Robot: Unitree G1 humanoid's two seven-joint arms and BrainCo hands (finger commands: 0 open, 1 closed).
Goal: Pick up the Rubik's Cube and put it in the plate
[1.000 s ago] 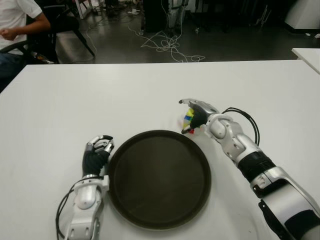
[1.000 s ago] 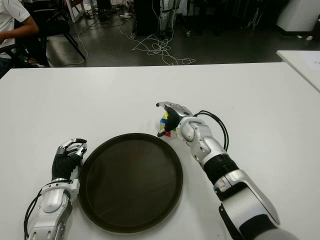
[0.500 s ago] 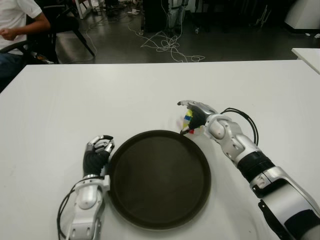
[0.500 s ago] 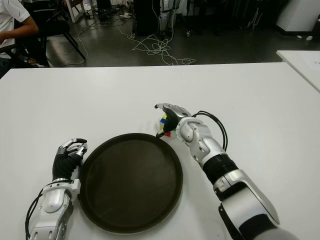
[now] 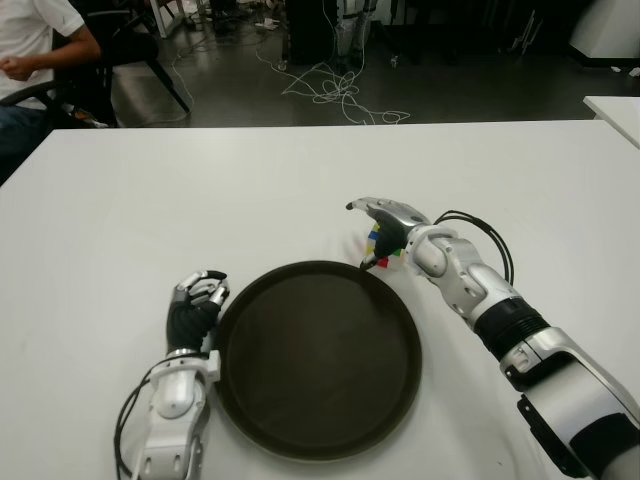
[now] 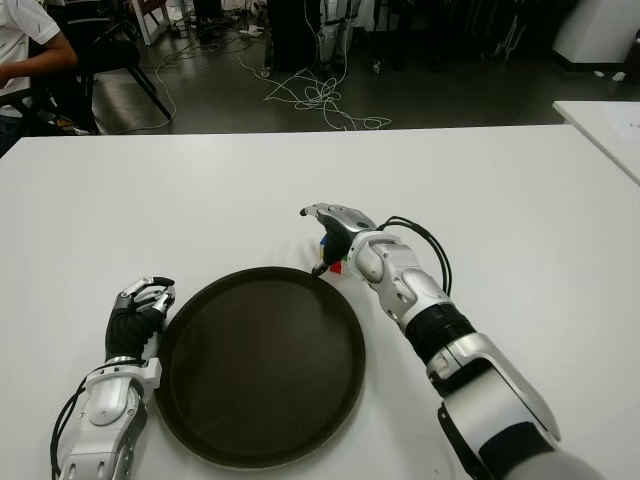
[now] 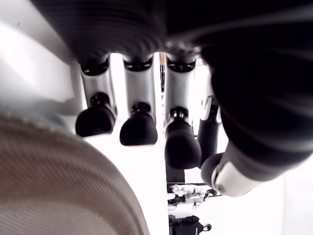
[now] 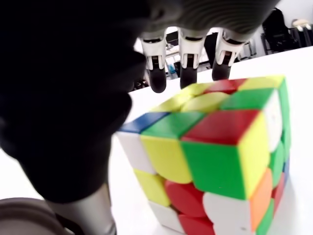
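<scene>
lab/workshop | loose cables (image 5: 335, 85) on dark floor (image 5: 470, 90) | white table (image 5: 200, 190)

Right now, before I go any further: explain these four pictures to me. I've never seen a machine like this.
This is a humanoid robot with two arms, each ending in a hand with several fingers. The two wide pictures come from a pair of cameras on its head, looking down at a white table. The two close-ups come from cameras on its wrists, each looking at its own hand.

On the table lies a dark round plate, with nothing in it. The right hand is cupped over a Rubik's Cube just beyond the plate's far rim; its fingers reach past the cube, but a firm grip is not visible. The left hand, fingers curled, holds nothing and shows beside the plate, on its left.
</scene>
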